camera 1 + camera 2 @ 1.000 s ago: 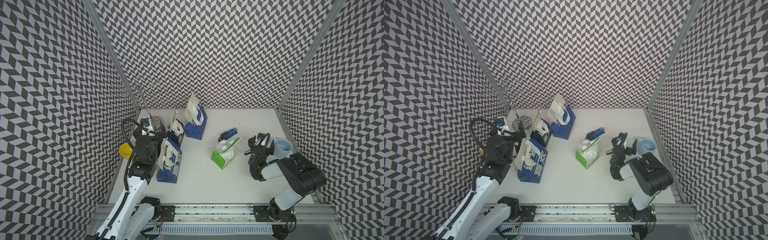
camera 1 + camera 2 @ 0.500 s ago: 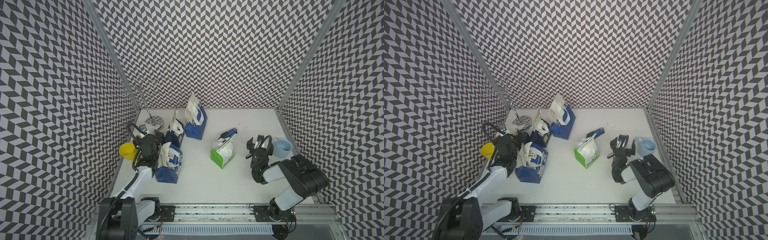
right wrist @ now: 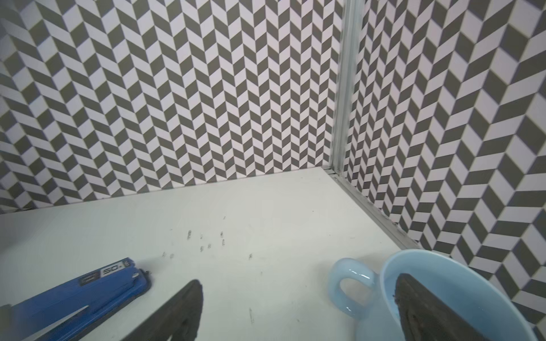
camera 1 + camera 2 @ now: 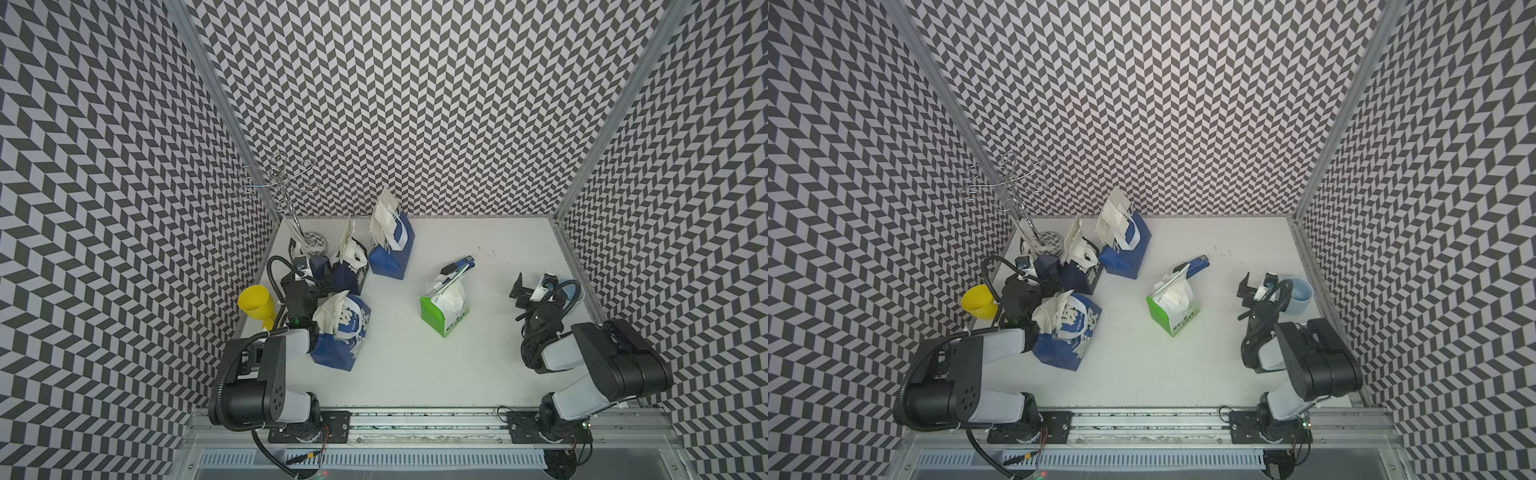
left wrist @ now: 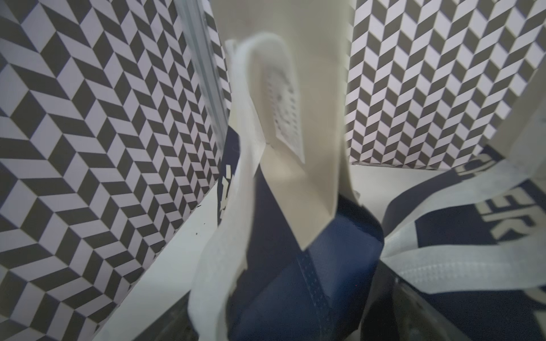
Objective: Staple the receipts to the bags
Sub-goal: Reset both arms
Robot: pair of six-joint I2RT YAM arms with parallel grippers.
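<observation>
Several dark blue bags with white lettering stand at the left: one in front (image 4: 343,332), one behind it (image 4: 351,272), one at the back (image 4: 392,251). Their cream upper panels stick up; the left wrist view shows one printed receipt (image 5: 285,118). The green bag (image 4: 442,311) stands mid-table, the blue stapler (image 4: 457,266) leaning at its far side. My left gripper (image 4: 322,279) is open, low among the blue bags, a dark blue bag's (image 5: 310,280) top edge between its fingers. My right gripper (image 4: 525,291) is open and empty above the table at the right.
A light blue mug (image 3: 443,295) sits right beside the right gripper's finger (image 3: 419,310). A yellow cup (image 4: 255,303) stands by the left wall. A wire stand (image 4: 286,187) rises in the back left corner. Loose staples (image 3: 206,243) lie on the table (image 4: 415,374).
My left arm has folded back toward the front rail, and its gripper has come down among the blue bags. The right gripper has drawn back a little toward the mug.
</observation>
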